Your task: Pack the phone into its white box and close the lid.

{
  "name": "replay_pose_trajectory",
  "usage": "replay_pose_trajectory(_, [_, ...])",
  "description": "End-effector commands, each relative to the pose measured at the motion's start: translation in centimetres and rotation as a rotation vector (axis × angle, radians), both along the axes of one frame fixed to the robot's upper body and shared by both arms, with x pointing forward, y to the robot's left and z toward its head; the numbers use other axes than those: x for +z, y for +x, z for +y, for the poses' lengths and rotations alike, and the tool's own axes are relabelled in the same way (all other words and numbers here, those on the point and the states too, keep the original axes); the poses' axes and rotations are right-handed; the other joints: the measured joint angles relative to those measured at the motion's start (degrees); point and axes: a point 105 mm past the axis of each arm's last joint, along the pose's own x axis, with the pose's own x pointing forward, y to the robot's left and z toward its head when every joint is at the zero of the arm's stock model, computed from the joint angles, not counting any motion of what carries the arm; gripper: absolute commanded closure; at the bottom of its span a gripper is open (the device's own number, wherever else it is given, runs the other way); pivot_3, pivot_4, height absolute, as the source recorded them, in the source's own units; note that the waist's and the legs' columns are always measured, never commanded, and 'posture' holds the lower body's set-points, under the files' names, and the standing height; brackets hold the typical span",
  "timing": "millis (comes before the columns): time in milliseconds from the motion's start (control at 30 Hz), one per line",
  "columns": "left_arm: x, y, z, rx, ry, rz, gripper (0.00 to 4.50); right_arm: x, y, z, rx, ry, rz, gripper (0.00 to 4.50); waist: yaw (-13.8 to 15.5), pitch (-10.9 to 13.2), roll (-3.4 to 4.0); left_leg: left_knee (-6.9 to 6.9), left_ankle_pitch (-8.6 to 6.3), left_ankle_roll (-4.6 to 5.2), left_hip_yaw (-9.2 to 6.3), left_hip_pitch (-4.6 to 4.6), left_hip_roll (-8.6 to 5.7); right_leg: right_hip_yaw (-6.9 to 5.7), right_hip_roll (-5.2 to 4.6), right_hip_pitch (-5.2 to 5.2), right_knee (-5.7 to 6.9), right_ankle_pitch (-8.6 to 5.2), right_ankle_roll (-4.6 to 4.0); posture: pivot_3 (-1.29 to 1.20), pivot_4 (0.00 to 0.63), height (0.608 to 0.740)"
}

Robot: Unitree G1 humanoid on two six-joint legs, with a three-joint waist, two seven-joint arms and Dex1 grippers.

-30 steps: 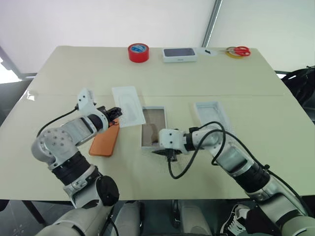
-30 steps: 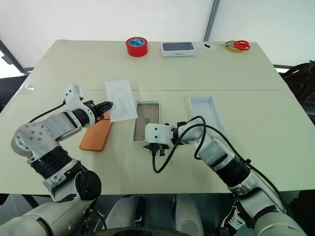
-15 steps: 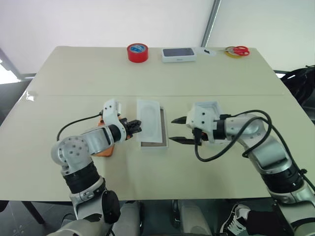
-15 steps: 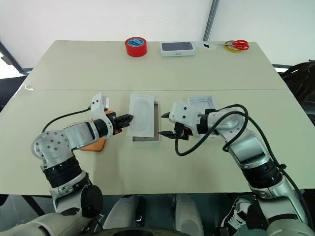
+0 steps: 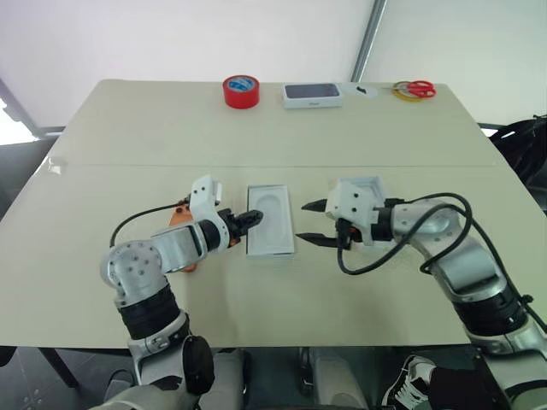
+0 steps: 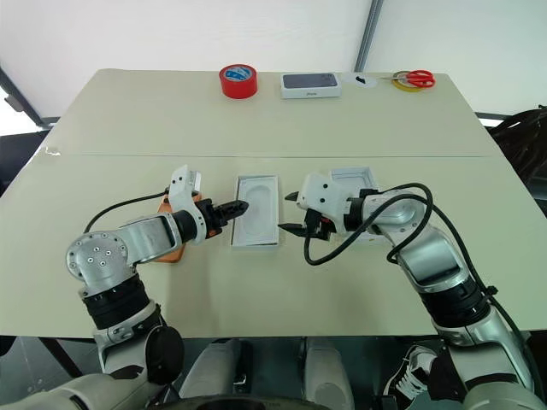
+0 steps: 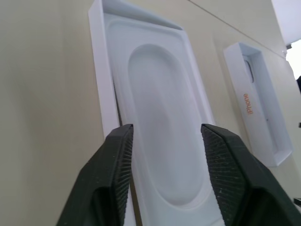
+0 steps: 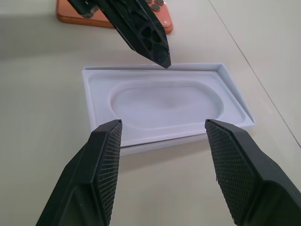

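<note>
Left eye view: the white box (image 5: 270, 231) lies between the two grippers, its long axis running away from the robot, with a thin white insert (image 7: 160, 141) seated in it. The left gripper (image 5: 253, 218), jaws parted and empty, touches or nearly touches the box's left edge; the right gripper (image 5: 313, 224), jaws wide and empty, stands just beside its right edge. The phone (image 8: 157, 14) lies behind the left gripper, nearer that arm, and the lid (image 7: 258, 113) lies open side up behind the right gripper.
</note>
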Motion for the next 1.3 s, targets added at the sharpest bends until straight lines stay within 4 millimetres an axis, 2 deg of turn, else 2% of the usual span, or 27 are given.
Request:
replay_pose_trajectory(33, [2.1, -0.1, 0.7, 0.013, -0.007, -0.087, 2.14, 1.4, 1.4, 0.8, -0.041, 0.045, -0.053, 2.11, -0.2, 0.0, 0.00, 0.00, 0.00, 0.00, 0.01, 0.01, 0.00, 0.00, 0.01, 0.00, 0.01, 0.00, 0.00, 0.00, 0.150, 0.740])
replay_pose_trajectory(67, [2.2, -0.1, 1.2, 0.027, -0.001, -0.095, 2.14, 1.4, 1.7, 1.1, -0.053, 0.058, -0.050, 2.42, -0.3, 0.0, 0.00, 0.00, 0.00, 0.00, 0.00, 0.01, 0.00, 0.00, 0.02, -0.01, 0.01, 0.00, 0.00, 0.00, 0.150, 0.740])
replay_pose_trajectory(167, [2.9, 0.1, 3.0, 0.076, 0.018, -0.123, 2.14, 1.5, 2.9, 2.4, -0.092, 0.090, -0.043, 3.90, -0.3, 0.0, 0.00, -0.02, 0.00, -0.01, -0.01, 0.01, 0.01, 0.00, 0.07, -0.03, 0.03, 0.01, 0.01, 0.00, 0.150, 0.740])
replay_pose_trajectory(200, [3.3, 0.1, 4.0, 0.098, 0.037, -0.143, 2.14, 1.4, 3.5, 3.0, -0.111, 0.092, -0.043, 3.99, -0.2, 0.0, 0.01, -0.03, 0.00, -0.01, -0.01, 0.01, 0.01, 0.00, 0.07, -0.03, 0.02, 0.01, 0.01, 0.00, 0.150, 0.740])
replay_pose_trajectory(233, [3.7, 0.2, 4.9, 0.120, 0.060, -0.171, 2.14, 1.1, 4.1, 3.5, -0.133, 0.088, -0.047, 4.40, 0.0, 0.0, -0.01, -0.03, 0.01, -0.01, -0.01, 0.00, 0.01, 0.00, 0.07, -0.04, 0.02, 0.01, 0.02, 0.00, 0.150, 0.740])
replay_pose_trajectory(267, [4.0, 0.1, 5.7, 0.134, 0.083, -0.199, 2.14, 0.9, 4.6, 4.0, -0.153, 0.082, -0.050, 4.50, -0.6, 0.0, -0.05, -0.03, 0.01, -0.02, -0.03, -0.04, 0.00, -0.03, 0.04, -0.04, 0.02, 0.02, 0.02, 0.00, 0.150, 0.740])
replay_pose_trajectory(433, [3.4, -2.0, 8.7, 0.038, 0.349, -0.327, 2.14, -0.6, 7.1, 7.4, -0.191, -0.002, -0.128, 4.50, -1.8, 0.0, -0.03, -0.20, 0.13, -0.23, 0.13, -0.02, 0.02, 0.14, 0.12, -0.29, 0.14, 0.05, -0.06, 0.00, 0.150, 0.740])
replay_pose_trajectory(600, [2.1, -4.7, 9.1, -0.135, 0.470, -0.401, 2.14, -1.9, 8.5, 9.3, -0.198, -0.062, -0.153, 4.50, -1.4, 0.0, 0.01, -0.23, 0.15, -0.28, 0.11, -0.31, 0.13, 0.13, 0.10, -0.61, 0.14, 0.05, -0.12, 0.00, 0.150, 0.740])
replay_pose_trajectory(767, [1.3, -6.6, 9.1, -0.223, 0.482, -0.429, 2.14, -2.9, 9.3, 10.1, -0.215, -0.100, -0.158, 4.50, -1.4, 0.0, 0.02, -0.22, 0.12, -0.24, 0.12, -0.31, 0.07, 0.12, -0.08, -0.57, 0.07, 0.07, -0.22, 0.00, 0.150, 0.740])
replay_pose_trajectory(1000, [1.0, -6.9, 9.3, -0.213, 0.477, -0.441, 2.14, -3.0, 10.0, 10.2, -0.225, -0.125, -0.213, 4.50, -1.8, 0.1, 0.04, -0.23, 0.12, -0.22, 0.11, -0.29, 0.13, 0.10, -0.01, -0.59, 0.13, 0.08, -0.21, 0.00, 0.150, 0.740])
replay_pose_trajectory(1133, [0.9, -6.8, 9.1, -0.210, 0.471, -0.444, 2.14, -2.2, 10.1, 10.2, -0.224, -0.095, -0.260, 4.50, -1.8, 0.1, 0.06, -0.23, 0.12, -0.21, 0.11, -0.29, 0.12, 0.10, -0.01, -0.59, 0.13, 0.08, -0.19, 0.00, 0.150, 0.740])
replay_pose_trajectory(1300, [1.2, -6.5, 10.0, -0.152, 0.448, -0.435, 2.14, -0.7, 8.6, 10.8, -0.141, -0.029, -0.276, 4.50, -1.8, 0.1, 0.06, -0.23, 0.11, -0.20, 0.11, -0.29, 0.13, 0.10, 0.00, -0.59, 0.14, 0.08, -0.19, 0.00, 0.150, 0.740])
